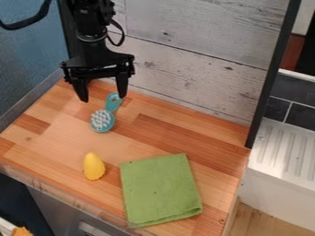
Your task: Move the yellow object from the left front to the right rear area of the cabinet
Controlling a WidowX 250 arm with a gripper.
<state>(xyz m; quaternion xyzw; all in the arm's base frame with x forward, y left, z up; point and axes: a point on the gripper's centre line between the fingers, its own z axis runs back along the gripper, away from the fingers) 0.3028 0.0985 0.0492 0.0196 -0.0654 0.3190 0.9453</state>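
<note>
Yellow obj (94,166) prob. light, firm, maybe slick; grip mid-body, across narrow sides. Claw (103,96) empty, fingers spread apart.

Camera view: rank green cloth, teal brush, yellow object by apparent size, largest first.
1. Green cloth, by far the largest
2. Teal brush, its handle running up toward the gripper
3. Yellow object, clearly shorter than the brush

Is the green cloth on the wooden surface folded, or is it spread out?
Folded: the green cloth makes a compact rectangle, with stacked layers showing along its lower edge.
</note>
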